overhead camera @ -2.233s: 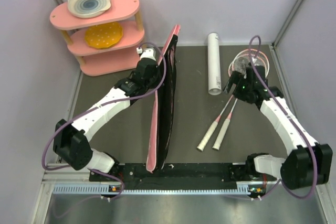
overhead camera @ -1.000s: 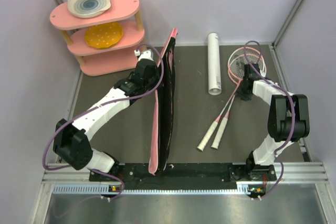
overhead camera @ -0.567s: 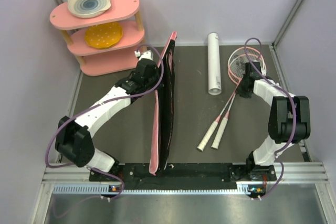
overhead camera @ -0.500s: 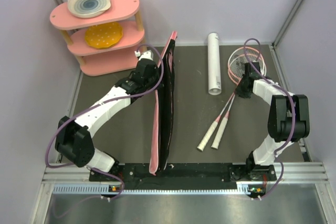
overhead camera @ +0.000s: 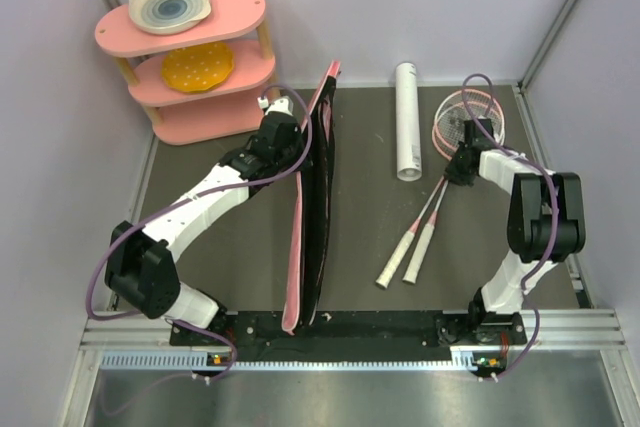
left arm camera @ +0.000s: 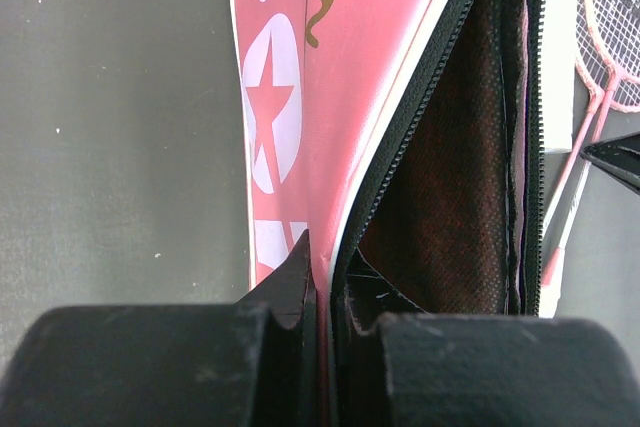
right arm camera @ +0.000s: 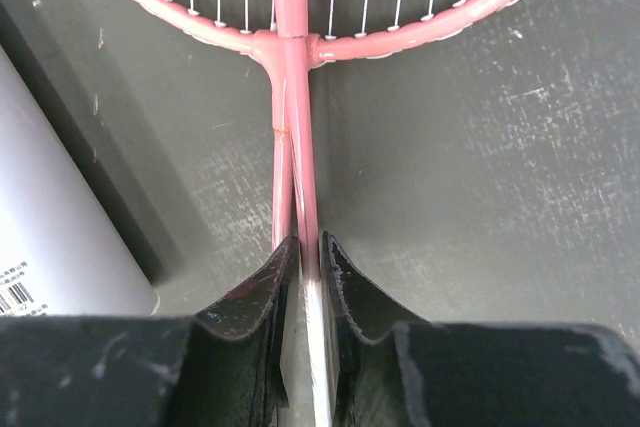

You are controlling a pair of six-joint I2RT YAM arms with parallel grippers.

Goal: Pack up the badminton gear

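Top external view: early stage, nothing packed yet as far as I can see. Racket bag [overhead camera: 312, 209] stands on its long edge mid-table [overhead camera: 240, 272], zip open, dark lining exposed. Left gripper [left arm camera: 322, 259] is clamped tight on the pink upper flap [left arm camera: 300, 97] near the zip, holding the mouth open toward the right side. Both rackets [overhead camera: 433, 207] lie flat on the table right of the bag, heads stacked at the far right, white handles pointing back toward the arm bases, shafts nearly touching. Right gripper [right arm camera: 305, 259] sits just below the racket throat, jaws at a narrow slot with only one pink shaft between the pads [right arm camera: 268, 282]. It looks like contact, and the rackets are not lifted. White tube [overhead camera: 408, 132] lies on the table between bag and racket heads, apart from both. No shuttlecocks that I can make out. Left to do, my read: lift rackets, slide them into the bag, deal with the tube, zip shut.
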